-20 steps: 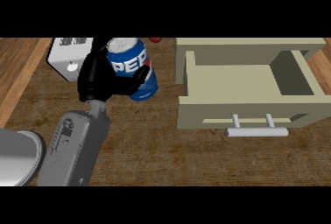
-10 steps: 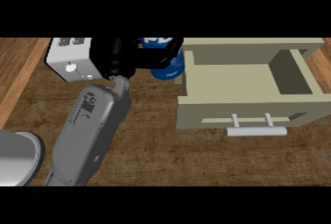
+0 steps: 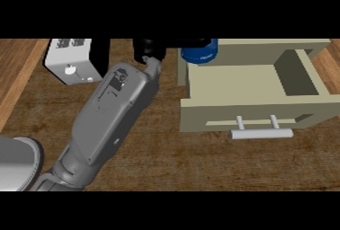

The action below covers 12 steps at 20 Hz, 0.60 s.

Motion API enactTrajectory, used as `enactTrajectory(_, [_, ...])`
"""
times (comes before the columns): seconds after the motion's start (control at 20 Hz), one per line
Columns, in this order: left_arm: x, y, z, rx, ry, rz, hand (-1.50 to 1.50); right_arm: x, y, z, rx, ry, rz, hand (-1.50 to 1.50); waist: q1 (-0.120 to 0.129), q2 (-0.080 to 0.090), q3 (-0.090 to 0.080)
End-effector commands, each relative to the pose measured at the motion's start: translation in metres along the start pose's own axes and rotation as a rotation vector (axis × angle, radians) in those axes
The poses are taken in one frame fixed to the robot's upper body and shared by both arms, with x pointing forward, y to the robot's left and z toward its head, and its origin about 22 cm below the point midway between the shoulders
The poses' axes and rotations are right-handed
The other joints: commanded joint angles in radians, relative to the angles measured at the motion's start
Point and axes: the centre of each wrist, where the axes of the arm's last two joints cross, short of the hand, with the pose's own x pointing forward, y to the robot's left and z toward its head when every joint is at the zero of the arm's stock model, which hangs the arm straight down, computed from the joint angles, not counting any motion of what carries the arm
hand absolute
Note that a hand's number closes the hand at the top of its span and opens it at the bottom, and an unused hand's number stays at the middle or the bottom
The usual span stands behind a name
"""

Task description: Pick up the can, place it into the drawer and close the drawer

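Left hand (image 3: 154, 46), at 12 o'clock, fingers curled round the blue can (image 3: 199, 51). Can sits over the open drawer's (image 3: 239, 85) rear-left corner, above the brown surface (image 3: 199, 161).

Nothing readable here, honestly. The blue can (image 3: 199, 52) shows only its blue side at the top edge, with a small patch of white lettering. The white box (image 3: 71, 60) beside it has dark marks, too small to read.
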Motion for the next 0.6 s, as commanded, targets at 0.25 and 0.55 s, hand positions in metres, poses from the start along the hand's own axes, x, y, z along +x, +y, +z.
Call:
enactTrajectory(0.25, [0.011,-0.040,-0.015,-0.009,0.028,-0.004,1.50,-0.009,-0.005,-0.016,0.017,-0.010,-0.012,-1.50,-0.009,0.002,0.001])
enactTrajectory(0.55, [0.015,-0.049,-0.031,-0.009,0.022,-0.034,1.50,0.002,0.016,-0.005,0.024,-0.030,-0.007,-1.50,-0.026,0.006,0.001])
